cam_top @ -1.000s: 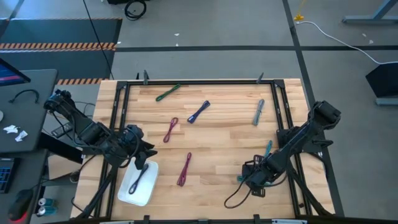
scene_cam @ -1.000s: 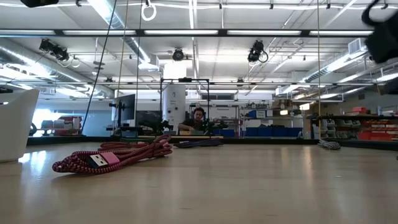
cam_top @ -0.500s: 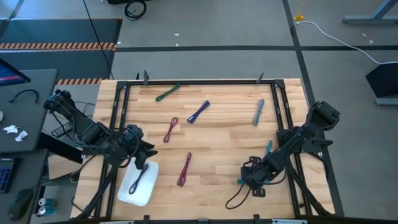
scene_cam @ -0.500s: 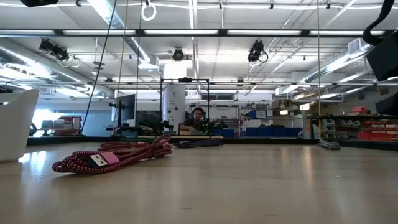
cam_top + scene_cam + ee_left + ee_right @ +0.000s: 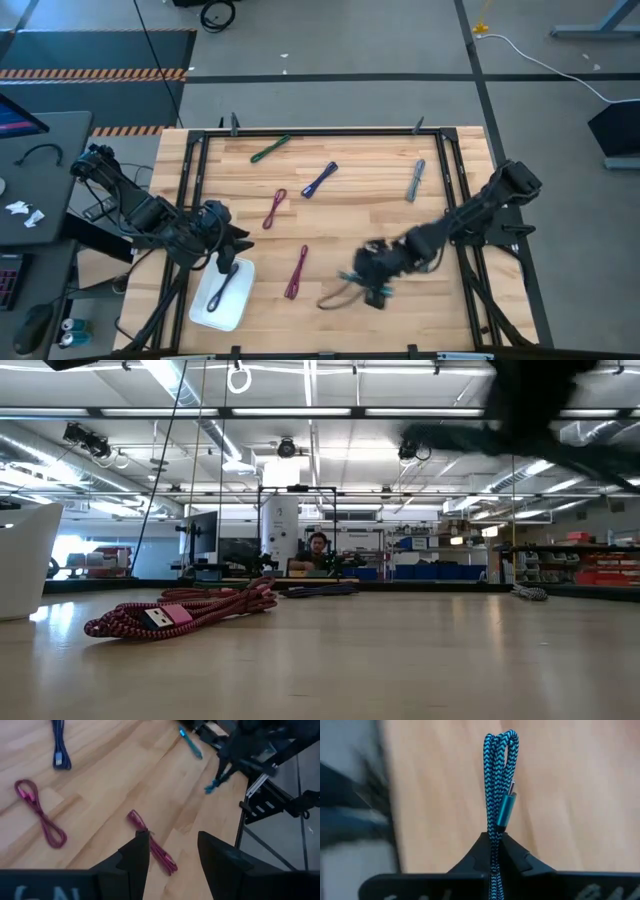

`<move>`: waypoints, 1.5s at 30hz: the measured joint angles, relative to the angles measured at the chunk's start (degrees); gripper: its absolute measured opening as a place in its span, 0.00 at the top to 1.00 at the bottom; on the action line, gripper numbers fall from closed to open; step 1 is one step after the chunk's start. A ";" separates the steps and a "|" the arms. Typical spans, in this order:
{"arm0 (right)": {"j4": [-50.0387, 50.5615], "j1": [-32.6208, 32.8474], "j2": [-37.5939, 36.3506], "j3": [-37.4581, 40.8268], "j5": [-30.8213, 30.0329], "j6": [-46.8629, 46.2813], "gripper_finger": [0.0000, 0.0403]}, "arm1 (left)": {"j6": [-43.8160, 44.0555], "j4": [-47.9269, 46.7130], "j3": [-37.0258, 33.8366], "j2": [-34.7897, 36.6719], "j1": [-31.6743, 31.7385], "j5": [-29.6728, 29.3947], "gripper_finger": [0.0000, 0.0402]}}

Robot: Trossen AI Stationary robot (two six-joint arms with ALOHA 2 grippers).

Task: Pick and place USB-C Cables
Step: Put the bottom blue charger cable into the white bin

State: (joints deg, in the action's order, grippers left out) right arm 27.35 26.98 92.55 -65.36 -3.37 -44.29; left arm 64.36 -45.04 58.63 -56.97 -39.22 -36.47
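Our right hand (image 5: 494,851) grips a teal cable (image 5: 499,785); we should carry it level to the tray (image 5: 205,312) at the counter's (image 5: 360,215) near-left corner.

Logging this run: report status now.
Right gripper shut on braided teal cable, mid-table. Left gripper open over white tray; one dark cable in it. Nothing in the way.

Right hand (image 5: 372,283) motion-blurred overhead

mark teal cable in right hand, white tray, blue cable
teal cable (image 5: 499,795): right wrist view, braided fold above the right hand (image 5: 494,839)
white tray (image 5: 207,313): high view, bare floor near its bottom edge
blue cable (image 5: 319,180): high view, middle of the bundle
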 joint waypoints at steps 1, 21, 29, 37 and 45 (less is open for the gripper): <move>-2.26 -1.43 -0.08 -2.65 -0.68 1.64 0.96 | -1.56 0.87 0.00 0.00 0.00 -0.57 0.57; -48.60 -15.94 0.29 -20.02 -11.07 27.92 0.96 | -48.51 43.53 0.00 0.00 4.69 -8.13 0.44; -47.66 -15.72 0.25 -20.02 -11.92 29.39 0.96 | -47.26 45.73 0.00 -1.96 14.06 2.16 0.28; -47.39 -15.98 0.25 -20.02 -12.03 29.89 0.95 | -48.40 51.69 0.00 -6.18 19.20 8.02 0.38; -46.77 -16.04 0.25 -20.02 -12.18 29.33 0.93 | -54.46 54.21 0.00 -6.88 21.05 9.14 0.75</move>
State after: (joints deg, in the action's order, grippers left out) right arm -19.42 10.94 92.79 -85.38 -15.56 -14.95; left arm 9.91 9.17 58.63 -63.86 -18.17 -27.33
